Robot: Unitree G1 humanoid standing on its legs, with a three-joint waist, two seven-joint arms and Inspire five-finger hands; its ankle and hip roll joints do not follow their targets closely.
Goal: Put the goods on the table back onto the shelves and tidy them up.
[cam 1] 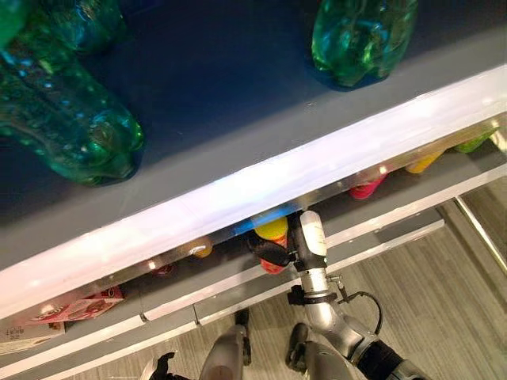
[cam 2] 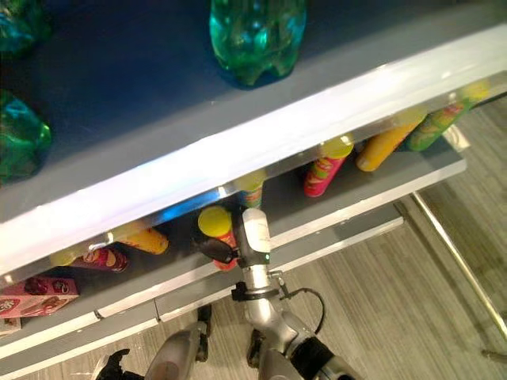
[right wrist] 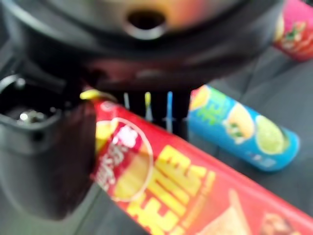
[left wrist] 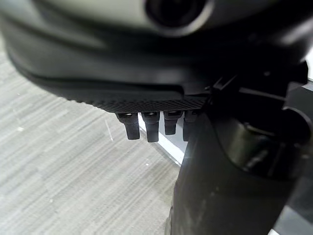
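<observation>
A red chip can with a yellow lid (cam 2: 215, 222) stands on the lower grey shelf (cam 2: 360, 207), under the lit shelf edge. My right hand (cam 2: 219, 250) reaches in from below and is shut on it. In the right wrist view the red can (right wrist: 161, 186) runs between the thumb and the fingers (right wrist: 168, 105), and a blue can (right wrist: 244, 132) stands on the shelf just beyond it. My left hand (left wrist: 146, 128) hangs low over the floor, by the bottom edge of the left eye view (cam 1: 162, 368). Its fingers are relaxed and hold nothing.
Green bottles (cam 1: 71, 119) (cam 1: 360, 39) stand on the dark upper shelf. The lower shelf also holds a pink can (cam 2: 323, 170), an orange can (cam 2: 384, 146), a green can (cam 2: 432, 127), another orange can (cam 2: 146, 240) and a pink box (cam 2: 36, 294). Grey floor lies below.
</observation>
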